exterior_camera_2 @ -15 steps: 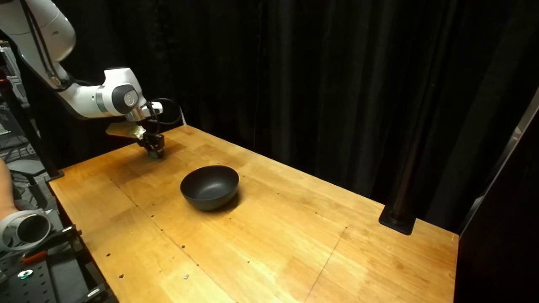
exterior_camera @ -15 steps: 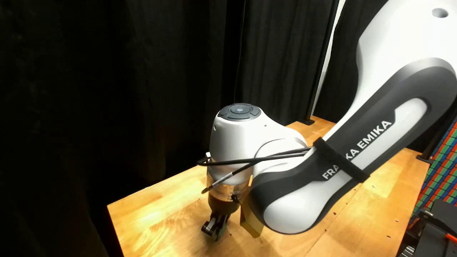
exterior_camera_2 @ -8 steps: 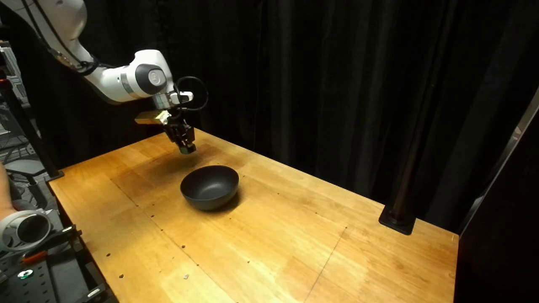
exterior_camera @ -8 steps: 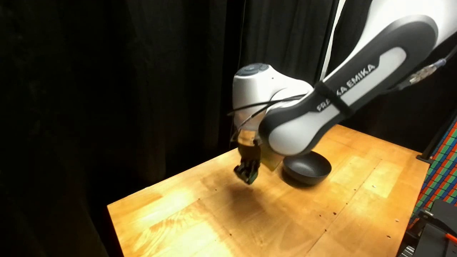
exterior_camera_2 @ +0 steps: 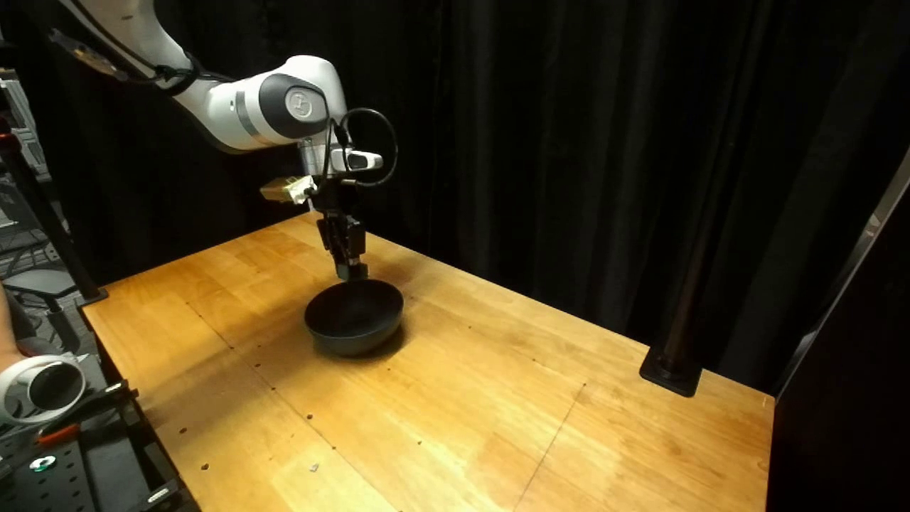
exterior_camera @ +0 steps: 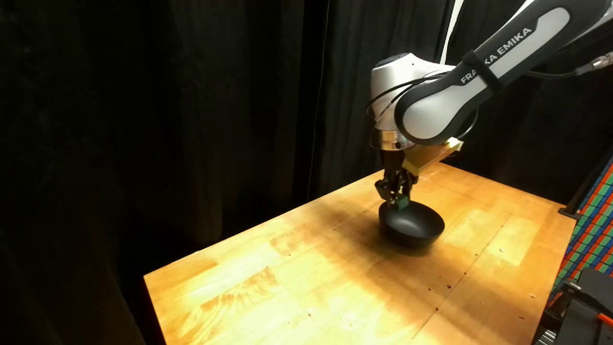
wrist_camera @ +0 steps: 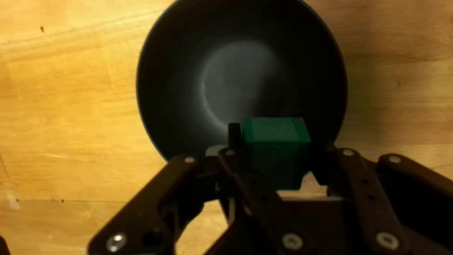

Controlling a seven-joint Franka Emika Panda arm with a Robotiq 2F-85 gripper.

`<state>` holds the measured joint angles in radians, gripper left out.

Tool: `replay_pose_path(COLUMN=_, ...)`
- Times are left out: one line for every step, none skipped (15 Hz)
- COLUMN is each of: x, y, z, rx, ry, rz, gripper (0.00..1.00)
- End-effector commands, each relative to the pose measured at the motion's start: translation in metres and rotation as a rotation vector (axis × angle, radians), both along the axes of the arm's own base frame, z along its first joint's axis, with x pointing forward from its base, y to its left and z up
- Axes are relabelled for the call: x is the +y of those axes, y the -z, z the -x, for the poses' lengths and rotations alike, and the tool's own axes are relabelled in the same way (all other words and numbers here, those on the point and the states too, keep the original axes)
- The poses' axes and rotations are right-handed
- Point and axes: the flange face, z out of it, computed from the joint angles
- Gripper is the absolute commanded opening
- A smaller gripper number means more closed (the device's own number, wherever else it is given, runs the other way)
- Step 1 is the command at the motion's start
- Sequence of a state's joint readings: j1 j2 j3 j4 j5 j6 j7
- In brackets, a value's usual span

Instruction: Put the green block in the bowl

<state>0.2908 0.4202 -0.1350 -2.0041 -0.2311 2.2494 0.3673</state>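
- The Franka Emika Panda arm [exterior_camera_2: 259,114] stands farther right than half a second ago in both exterior views, with the Robotiq gripper [exterior_camera_2: 352,271] and the green cube [wrist_camera: 277,130] now at the black bowl [exterior_camera: 413,229], which sits where it did.
- The gripper is opening around the cube, which sits between its fingers [wrist_camera: 234,136] in the wrist view.
- The cube is raised over the far part of the bowl in both exterior views; I cannot tell whether it touches the rim.
- In the wrist view it overlaps the bowl's near side, a little right of the middle.
- The bowl stands upright on the wooden table [exterior_camera_2: 462,384].
- A black curtain [exterior_camera_2: 540,142] hangs beyond the table, and a black base plate [exterior_camera_2: 670,375] sits at its far right in an exterior view.
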Motion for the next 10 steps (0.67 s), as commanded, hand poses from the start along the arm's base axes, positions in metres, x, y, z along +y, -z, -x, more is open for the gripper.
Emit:
replay_pose_path(x=-0.014, y=-0.008, z=0.018, rx=0.061, ry=0.02, rz=-0.087, gripper=0.81)
replay_pose_path(x=-0.017, y=-0.011, z=0.021, rx=0.065, ry=0.02, rz=-0.113, gripper=0.88)
replay_pose_path(x=-0.019, y=-0.015, z=0.023, rx=0.06, ry=0.021, rz=-0.134, gripper=0.98)
replay_pose_path(x=-0.021, y=-0.029, z=0.027, rx=0.028, ry=0.012, rz=-0.152, gripper=1.0)
replay_pose_path(x=-0.023, y=-0.041, z=0.032, rx=0.0, ry=0.005, rz=-0.171, gripper=1.0)
replay_pose_path(x=-0.024, y=-0.059, z=0.038, rx=-0.046, ry=0.0, rz=-0.182, gripper=1.0)
replay_pose_path(x=-0.026, y=-0.074, z=0.042, rx=-0.082, ry=-0.007, rz=-0.188, gripper=1.0)
replay_pose_path(x=-0.027, y=-0.088, z=0.048, rx=-0.119, ry=-0.015, rz=-0.197, gripper=1.0)
replay_pose_path(x=-0.028, y=-0.101, z=0.053, rx=-0.15, ry=-0.022, rz=-0.2, gripper=1.0)
replay_pose_path(x=-0.029, y=-0.111, z=0.059, rx=-0.17, ry=-0.013, rz=-0.217, gripper=1.0)
